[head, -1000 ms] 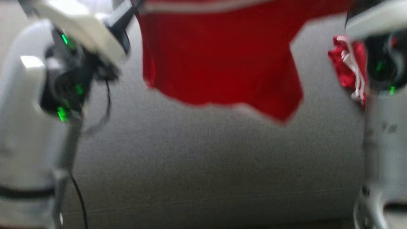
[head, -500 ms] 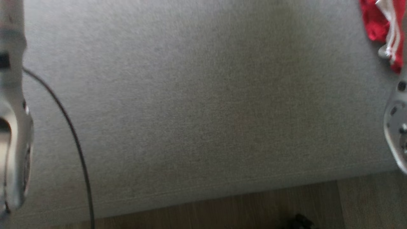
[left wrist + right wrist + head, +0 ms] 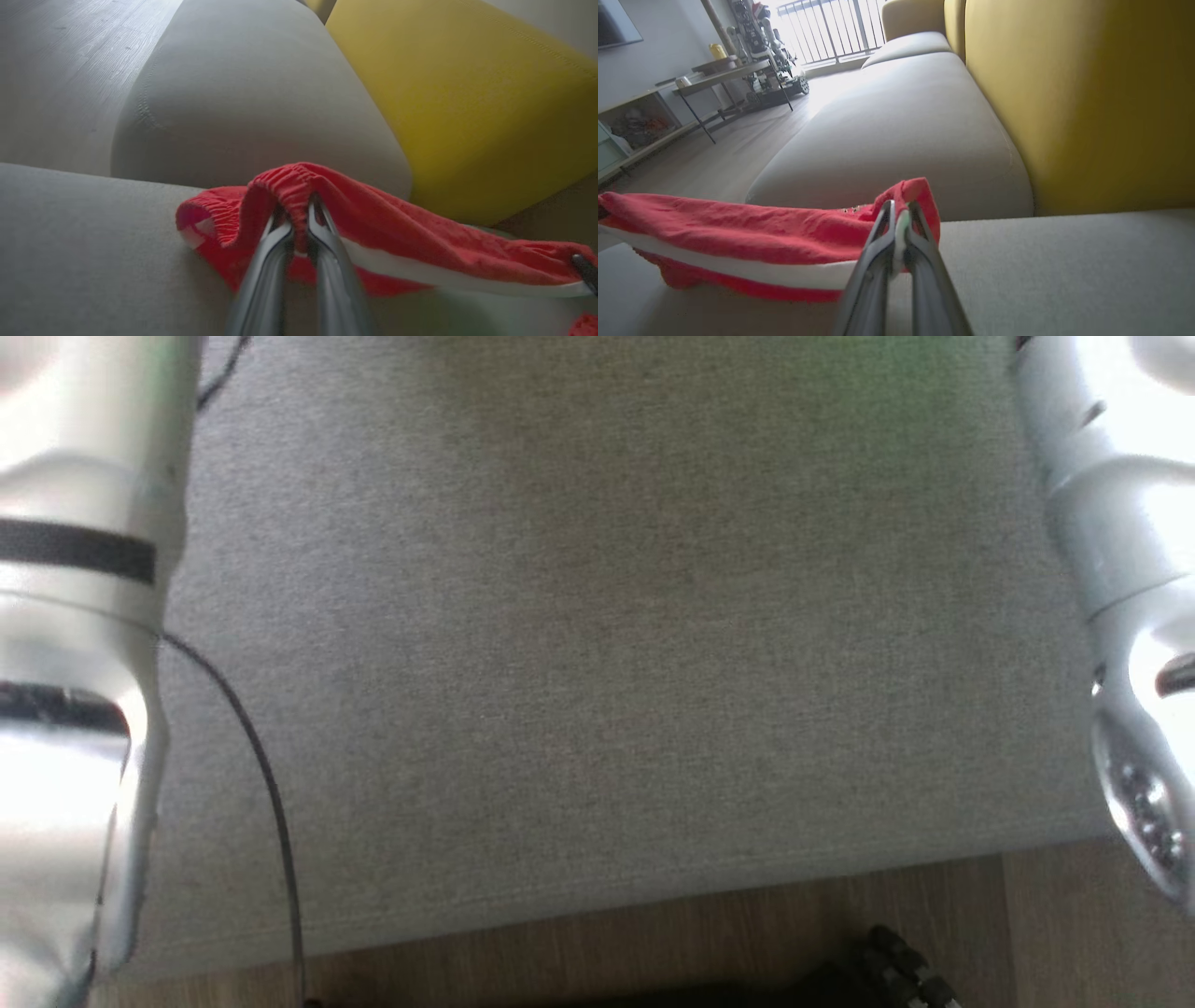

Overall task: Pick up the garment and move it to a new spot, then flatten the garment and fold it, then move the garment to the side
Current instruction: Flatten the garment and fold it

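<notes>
left wrist view: left gripper [image 3: 299, 217] pinched shut on the waistband of the red garment [image 3: 402, 233], mid-frame; right gripper [image 3: 899, 224] clamped on the far end, in right wrist view. long axis stretched between both, white stripe along it, low over the grey cushion [image 3: 70, 261]. equally near either arm. head view tilted down since a second ago: bare cushion where red cloth hung, camera shift and both arms lowered.
</notes>
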